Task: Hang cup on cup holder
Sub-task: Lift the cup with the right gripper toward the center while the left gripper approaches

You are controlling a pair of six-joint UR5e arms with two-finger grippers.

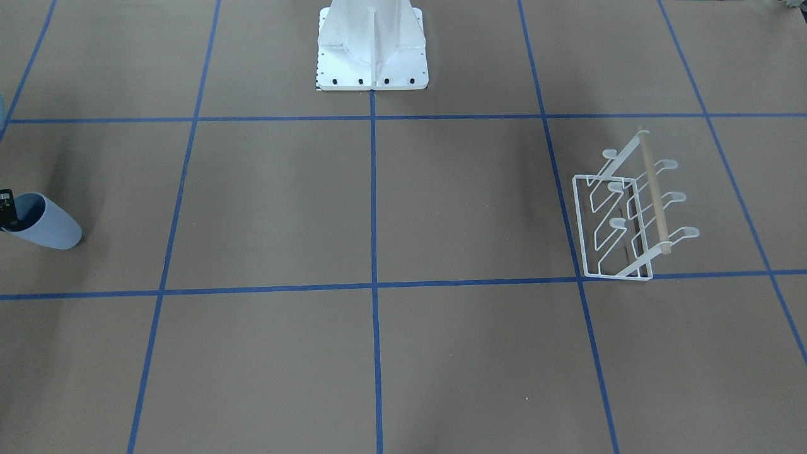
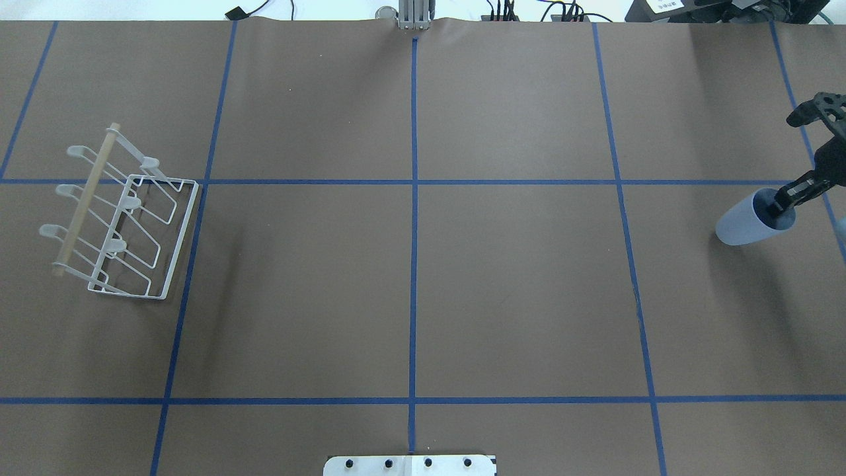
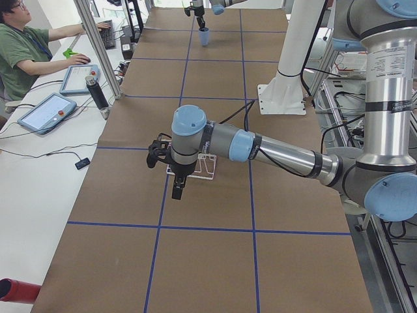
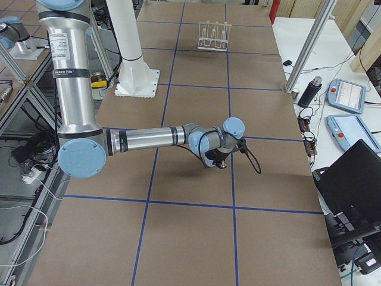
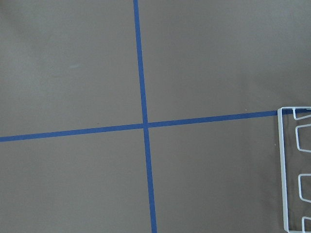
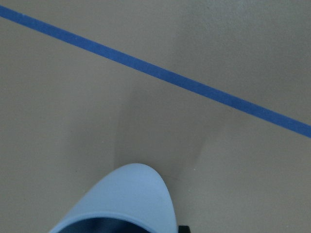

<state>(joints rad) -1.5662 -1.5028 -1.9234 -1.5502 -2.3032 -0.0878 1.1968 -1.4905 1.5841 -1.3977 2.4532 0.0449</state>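
Right tool (image 2: pixel 786 201) grips the cup (image 2: pixel 747 223) rim (one finger inside).

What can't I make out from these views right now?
- Right gripper: cut off by the overhead view's right edge; one finger reaches inside the cup, the grip unclear.
- Left gripper: shows only in the left side view, where it looks open.
- Cup holder: left wrist view's edge crops it.

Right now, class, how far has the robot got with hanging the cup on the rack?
Barely begun. The right gripper has one finger inside the cup, which looks tilted at the table's far right. The cup holder stands at the far left, all prongs bare. Carrying across and hanging remain.
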